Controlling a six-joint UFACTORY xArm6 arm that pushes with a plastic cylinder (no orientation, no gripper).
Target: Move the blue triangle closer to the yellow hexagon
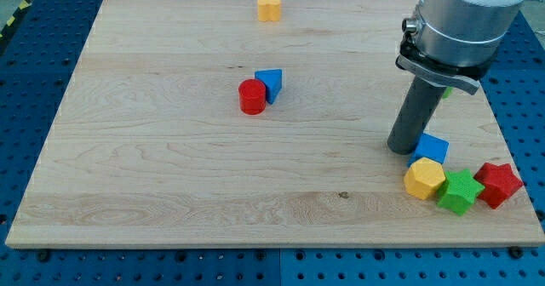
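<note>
The blue triangle (270,82) lies near the board's middle and touches a red cylinder (252,96) on its lower left. The yellow hexagon (424,179) lies near the board's bottom right corner. My tip (402,148) rests on the board just left of a blue cube (433,147), above and a little left of the yellow hexagon. The tip is far to the right of the blue triangle.
A green star (460,191) and a red star (498,184) sit right of the yellow hexagon. Another yellow block (269,7) lies at the board's top edge. A small green piece (447,91) peeks out behind the arm. The wooden board (153,175) sits on a blue table.
</note>
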